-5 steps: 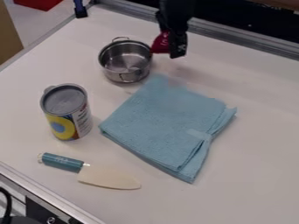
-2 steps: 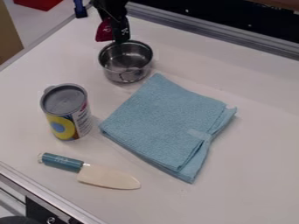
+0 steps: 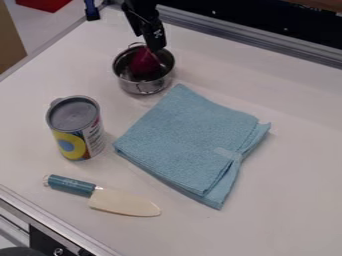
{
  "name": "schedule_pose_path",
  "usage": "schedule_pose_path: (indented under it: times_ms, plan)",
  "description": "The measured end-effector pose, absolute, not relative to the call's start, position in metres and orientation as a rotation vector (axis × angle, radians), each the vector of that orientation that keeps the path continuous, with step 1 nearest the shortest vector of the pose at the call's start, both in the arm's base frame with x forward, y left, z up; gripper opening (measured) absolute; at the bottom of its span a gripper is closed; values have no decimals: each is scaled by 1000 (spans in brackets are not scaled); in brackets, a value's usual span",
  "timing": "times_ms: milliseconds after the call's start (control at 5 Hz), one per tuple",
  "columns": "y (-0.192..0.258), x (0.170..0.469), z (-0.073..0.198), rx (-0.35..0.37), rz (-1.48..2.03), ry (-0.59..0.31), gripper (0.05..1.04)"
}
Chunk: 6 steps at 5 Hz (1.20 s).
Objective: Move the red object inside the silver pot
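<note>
The red object (image 3: 143, 63) is down inside the silver pot (image 3: 137, 87), with the claw (image 3: 155, 48) over the pot's far rim; whether it's pinching anything, I can't tell. Looks like the placing step, so next: ensure release, then rise clear of the pot

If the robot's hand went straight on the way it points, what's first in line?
Likely the silver pot, at its rim or inner wall. The red object inside sits close beside that line; depth is unclear, so the hand might meet that first.
</note>
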<state>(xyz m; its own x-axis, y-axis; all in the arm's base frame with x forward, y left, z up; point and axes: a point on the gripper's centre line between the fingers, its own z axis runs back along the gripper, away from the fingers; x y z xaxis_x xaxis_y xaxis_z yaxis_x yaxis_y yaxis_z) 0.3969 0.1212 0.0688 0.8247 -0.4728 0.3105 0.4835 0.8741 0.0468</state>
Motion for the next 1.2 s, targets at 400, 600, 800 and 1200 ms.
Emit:
schedule_pose_path:
  times_ms: [400, 600, 800, 1200]
  plan:
    - [119, 393, 64, -61, -490, -323, 1000]
    - [115, 387, 69, -10, -494, -318, 1000]
    - [97, 375, 77, 104, -501, -302, 1000]
    - [35, 344, 96, 101, -356, -302, 1000]
